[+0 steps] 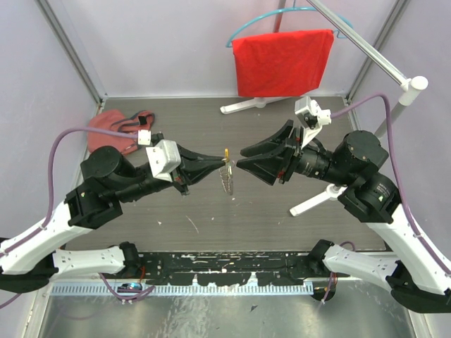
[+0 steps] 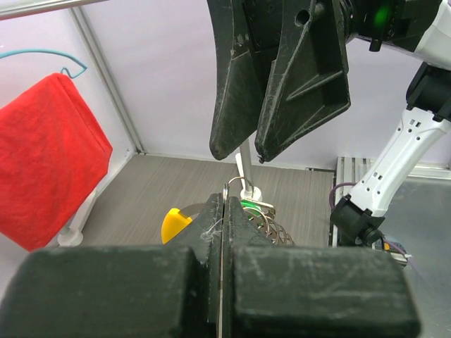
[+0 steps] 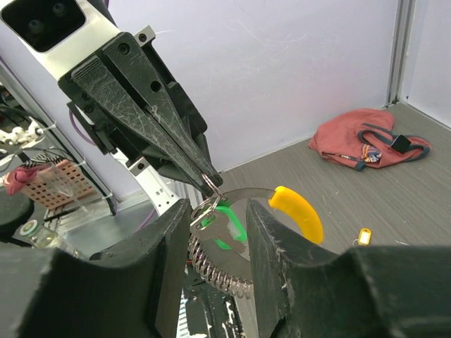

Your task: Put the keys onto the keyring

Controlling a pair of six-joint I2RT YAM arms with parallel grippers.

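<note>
Firstly, keyring (image 1: 227,177): hanging above the table (image 1: 282,225), between the two gripper tips; coil lowermost, orange segment (image 3: 299,211) curving off to one side.
Green key (image 3: 224,217): hanging at the ring, just below the left gripper (image 3: 210,180) tips and between the right gripper (image 3: 217,211) fingers.
Left gripper: clamped tight on a thin loop of the keyring.
Right gripper: jaws part-way apart either side of the green key; contact not discernible.
Pouch (image 1: 113,132): red, corded, at the table's far left, well apart; contents hidden.
Small yellow item (image 3: 363,236): on the table, apart from the ring; too small to identify.
</note>
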